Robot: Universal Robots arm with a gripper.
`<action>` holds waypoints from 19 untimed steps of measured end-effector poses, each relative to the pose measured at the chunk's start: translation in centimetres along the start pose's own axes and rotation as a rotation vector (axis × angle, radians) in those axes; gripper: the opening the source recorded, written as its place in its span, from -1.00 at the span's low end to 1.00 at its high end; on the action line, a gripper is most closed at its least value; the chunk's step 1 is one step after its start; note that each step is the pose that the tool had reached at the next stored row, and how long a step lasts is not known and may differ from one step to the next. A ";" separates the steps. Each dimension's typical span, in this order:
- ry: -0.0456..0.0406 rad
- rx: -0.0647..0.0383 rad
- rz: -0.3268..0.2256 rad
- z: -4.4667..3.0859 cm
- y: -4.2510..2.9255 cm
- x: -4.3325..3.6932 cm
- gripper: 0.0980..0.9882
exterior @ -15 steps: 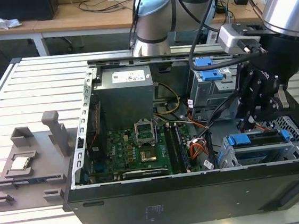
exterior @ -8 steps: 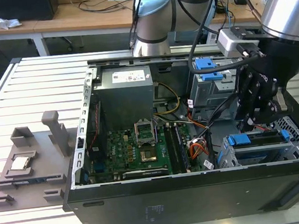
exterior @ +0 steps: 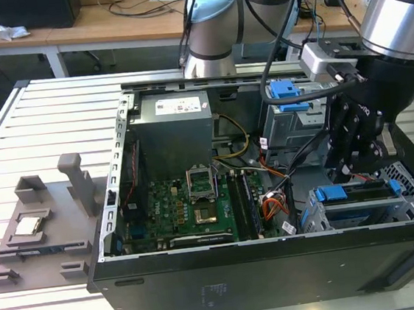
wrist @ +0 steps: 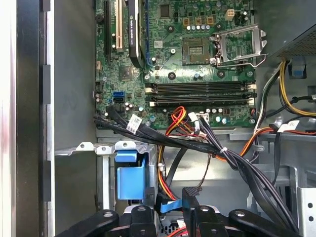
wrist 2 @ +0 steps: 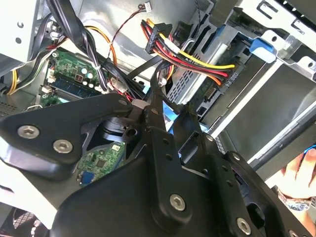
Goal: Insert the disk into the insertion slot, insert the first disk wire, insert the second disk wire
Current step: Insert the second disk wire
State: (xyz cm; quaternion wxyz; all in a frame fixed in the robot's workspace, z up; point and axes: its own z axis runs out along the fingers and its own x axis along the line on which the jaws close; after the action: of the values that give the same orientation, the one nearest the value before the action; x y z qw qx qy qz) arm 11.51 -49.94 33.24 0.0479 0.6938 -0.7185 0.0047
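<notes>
Gripper (exterior: 356, 167) hangs inside the open computer case (exterior: 265, 282), at the exterior view's right, just above the rear edge of the insertion slot (exterior: 358, 217); the disk (exterior: 359, 193) lies flat inside that slot, its blue carrier showing at both ends; the gripper is partly open, and in the first wrist view a strip of blue cable (wrist: 167, 205) lies close by its tip. A bundle of red, yellow and black wires (wrist 2: 197, 60) ends in a black connector beside silver sheet metal in the second wrist view; black cables (wrist: 197, 145) run past the motherboard (wrist: 197, 49) in the first wrist view. The larger drive bay (exterior: 288, 98) with its blue latch stands beyond the gripper in the exterior view; a grey fixture (exterior: 45, 231) rests on the slotted table (exterior: 54, 112), at the exterior view's left.
</notes>
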 end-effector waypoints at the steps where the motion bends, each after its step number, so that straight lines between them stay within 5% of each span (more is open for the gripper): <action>1: 0.0000 0.000 0.000 0.01 0.00 0.00 -0.41; 4: -0.0001 0.000 0.000 0.05 0.00 0.00 -0.73; 11: -0.0001 0.000 0.000 0.09 -0.01 -0.01 -0.75; 13: -0.0003 0.000 0.000 -1.45 0.09 0.11 -0.75; 19: -0.0005 -0.009 -0.001 -1.41 -0.26 2.32 -0.75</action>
State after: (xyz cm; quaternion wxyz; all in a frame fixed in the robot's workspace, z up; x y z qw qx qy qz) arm 11.77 -52.15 34.80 0.0507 0.6939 -0.7183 0.0015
